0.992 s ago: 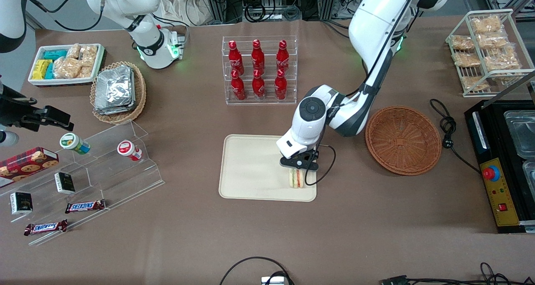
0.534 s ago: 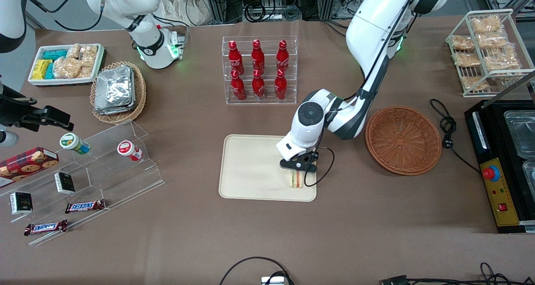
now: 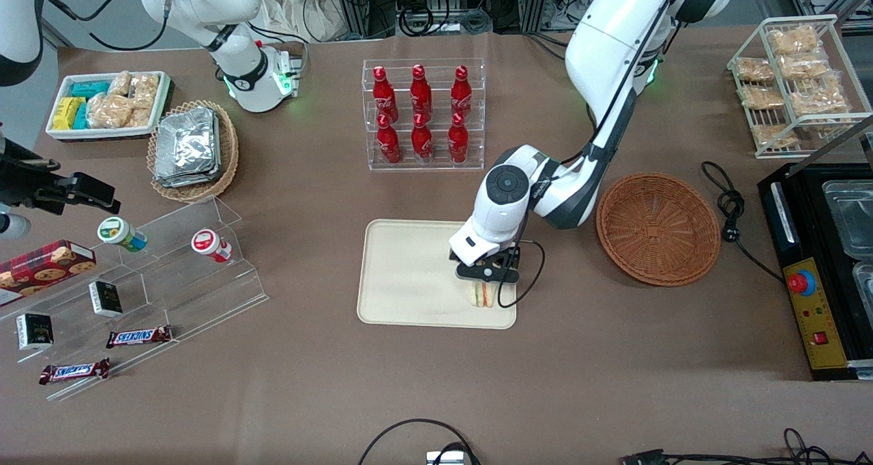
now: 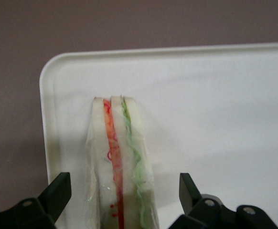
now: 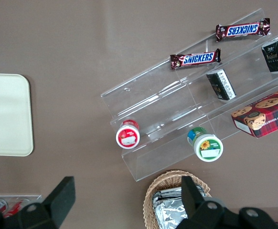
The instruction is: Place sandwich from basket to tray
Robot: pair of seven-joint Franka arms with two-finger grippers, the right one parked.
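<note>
The sandwich (image 3: 483,296), a small white-bread wedge with red and green filling, stands on edge on the cream tray (image 3: 409,274), in the tray's corner nearest the front camera on the working arm's side. My gripper (image 3: 485,286) hangs directly over it. In the left wrist view the gripper (image 4: 123,188) is open, one black finger (image 4: 58,191) on each side of the sandwich (image 4: 120,162), both clear of the bread, and the tray's rim (image 4: 46,124) lies close by. The reddish-brown basket (image 3: 658,228) sits beside the tray toward the working arm's end, with nothing in it.
A clear rack of red bottles (image 3: 423,114) stands farther from the front camera than the tray. A black cable (image 3: 728,206) and a black machine (image 3: 818,267) lie past the basket. An acrylic snack stand (image 3: 170,267) and a tan basket of foil packets (image 3: 193,150) sit toward the parked arm's end.
The gripper's hand has barely moved, still covering part of the sandwich. The sandwich stays in the same spot on the tray.
</note>
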